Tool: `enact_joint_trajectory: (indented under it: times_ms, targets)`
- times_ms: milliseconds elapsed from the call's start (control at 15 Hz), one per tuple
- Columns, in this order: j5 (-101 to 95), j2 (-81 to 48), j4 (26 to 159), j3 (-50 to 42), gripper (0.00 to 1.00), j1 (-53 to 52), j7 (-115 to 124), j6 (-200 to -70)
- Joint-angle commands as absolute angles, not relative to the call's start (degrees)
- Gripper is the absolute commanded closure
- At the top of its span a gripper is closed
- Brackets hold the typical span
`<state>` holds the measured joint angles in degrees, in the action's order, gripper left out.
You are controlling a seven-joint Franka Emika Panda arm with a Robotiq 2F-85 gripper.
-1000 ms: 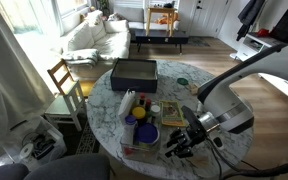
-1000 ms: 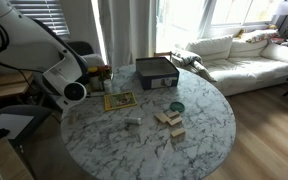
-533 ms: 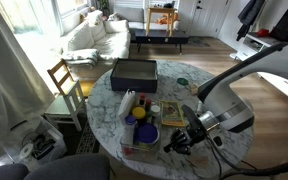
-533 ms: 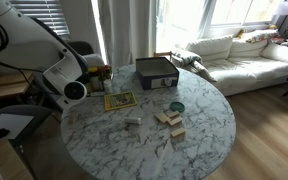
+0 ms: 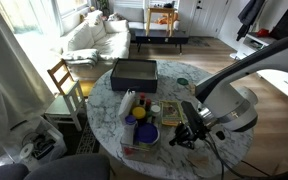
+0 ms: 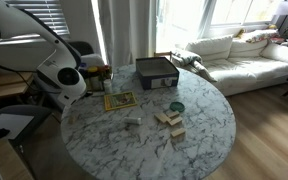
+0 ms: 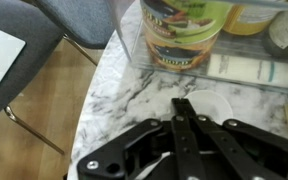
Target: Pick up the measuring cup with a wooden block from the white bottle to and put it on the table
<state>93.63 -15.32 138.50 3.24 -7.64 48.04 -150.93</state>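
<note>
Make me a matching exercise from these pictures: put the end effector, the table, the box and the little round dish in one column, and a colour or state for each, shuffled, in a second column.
Column one:
1. end effector
2. table
3. box
4. small dish

Column two:
A. green
B. shut
C. white marble with grey veins
D. dark

Pairs: 1-B; 2-C; 3-D; 4-A
</note>
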Motion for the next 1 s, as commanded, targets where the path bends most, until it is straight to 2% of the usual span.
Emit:
enact_joint_trajectory:
  times_ms: [0,333,400,467,933]
  targets:
    - [88.0,-13.97,140.81,3.38,0.99,-9.04,51.07,-157.22]
    - [80.25,-11.75,143.54,2.65,0.99,-9.32,56.29,-159.94]
    - [79.31,-11.35,143.86,2.59,0.73,-9.29,57.03,-160.43]
    - [78.92,-10.52,144.31,2.99,0.72,-8.71,56.71,-160.37]
    - [64.5,-0.04,151.09,0.88,0.21,-8.71,59.18,-160.21]
